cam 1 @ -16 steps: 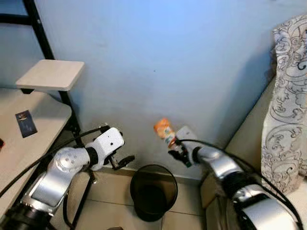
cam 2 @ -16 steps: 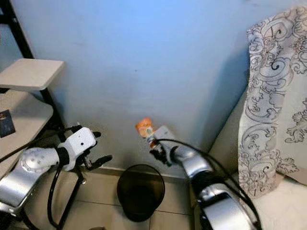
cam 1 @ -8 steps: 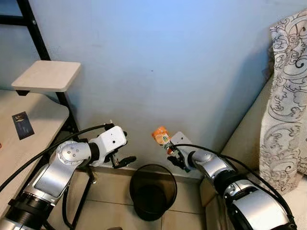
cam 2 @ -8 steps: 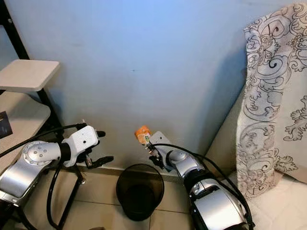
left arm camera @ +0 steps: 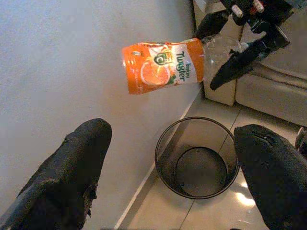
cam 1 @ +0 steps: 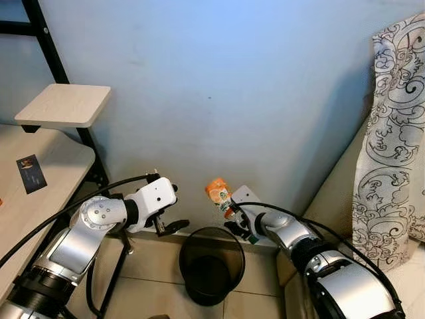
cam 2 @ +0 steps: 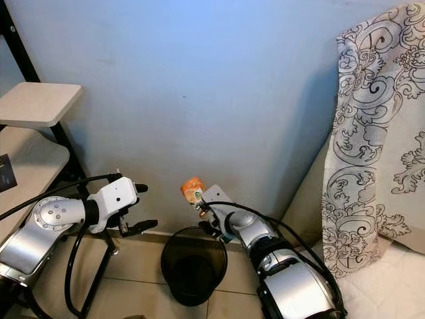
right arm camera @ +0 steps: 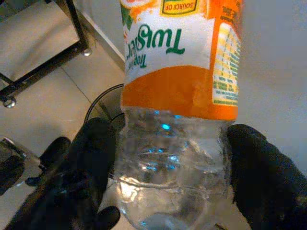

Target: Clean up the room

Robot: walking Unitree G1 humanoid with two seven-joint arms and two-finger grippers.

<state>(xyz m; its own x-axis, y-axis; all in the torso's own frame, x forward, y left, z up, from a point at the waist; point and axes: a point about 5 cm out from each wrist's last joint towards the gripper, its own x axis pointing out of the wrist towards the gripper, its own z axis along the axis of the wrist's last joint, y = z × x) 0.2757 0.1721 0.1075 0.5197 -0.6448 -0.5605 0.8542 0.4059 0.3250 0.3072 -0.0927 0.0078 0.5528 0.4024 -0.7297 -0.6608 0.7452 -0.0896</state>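
Observation:
An empty clear plastic bottle with an orange Twister label [cam 1: 218, 193] hangs in the air above the far rim of a black mesh waste bin [cam 1: 212, 264]. My right gripper [cam 1: 234, 219] is shut on the bottle's clear upper part [right arm camera: 168, 163], a black finger [right arm camera: 259, 172] on each side. The left wrist view shows the bottle [left arm camera: 163, 64] tilted over the open bin [left arm camera: 199, 165]. My left gripper [cam 1: 171, 226] is open to the left of the bin, with nothing between its fingers [left arm camera: 72, 167].
A blue wall stands right behind the bin. A black metal rack with pale wooden shelves [cam 1: 63, 105] is on the left, and a dark card [cam 1: 33, 173] lies on the lower shelf. A beige sofa with a patterned cloth [cam 1: 392, 133] is on the right. Tiled floor surrounds the bin.
My right gripper has lowered the bottle and brought it a little to the left, closer to the bin. The camera has shifted slightly. My left gripper has hardly moved.

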